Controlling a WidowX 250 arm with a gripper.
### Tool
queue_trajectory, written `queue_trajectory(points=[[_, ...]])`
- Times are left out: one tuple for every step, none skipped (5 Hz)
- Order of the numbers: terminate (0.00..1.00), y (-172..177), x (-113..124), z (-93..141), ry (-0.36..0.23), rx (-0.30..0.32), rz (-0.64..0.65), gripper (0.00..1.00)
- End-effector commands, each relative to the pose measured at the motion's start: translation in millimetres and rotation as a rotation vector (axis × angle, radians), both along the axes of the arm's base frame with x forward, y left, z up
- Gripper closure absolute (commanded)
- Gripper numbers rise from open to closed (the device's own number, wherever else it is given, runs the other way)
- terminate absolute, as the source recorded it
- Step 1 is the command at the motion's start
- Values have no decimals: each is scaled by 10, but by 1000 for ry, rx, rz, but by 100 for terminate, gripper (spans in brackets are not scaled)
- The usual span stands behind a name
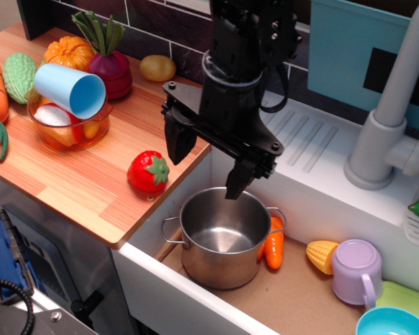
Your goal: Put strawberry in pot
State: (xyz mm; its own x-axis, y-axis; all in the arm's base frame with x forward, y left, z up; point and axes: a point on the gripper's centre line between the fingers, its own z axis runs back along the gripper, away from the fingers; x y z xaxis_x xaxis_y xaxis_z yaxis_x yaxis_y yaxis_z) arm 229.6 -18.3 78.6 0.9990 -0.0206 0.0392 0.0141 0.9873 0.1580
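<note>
On the wooden counter (pixel 77 174) the glossy red toy strawberry (pixel 148 172) lay untouched, so I judged the black gripper (pixel 206 160), jaws spread empty, should drop squarely over it before the steel pot (pixel 222 237).

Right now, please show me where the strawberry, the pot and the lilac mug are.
strawberry (pixel 148 172): main view, middle of its red body.
pot (pixel 222 267): main view, front of its steel wall.
lilac mug (pixel 354 275): main view, its side.
</note>
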Motion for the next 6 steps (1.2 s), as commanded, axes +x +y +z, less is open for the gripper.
queue_trajectory(points=[[0, 0, 0, 0, 0, 0, 0, 0], [0, 187, 57, 75, 3, 43, -30, 0], [0, 396, 116, 80, -16, 74, -37, 0], [0, 665, 93, 41, -36, 101, -52, 0], [0, 834, 66, -72, -81, 104, -40, 0], [0, 929, 74, -196, -106, 99, -50, 0]])
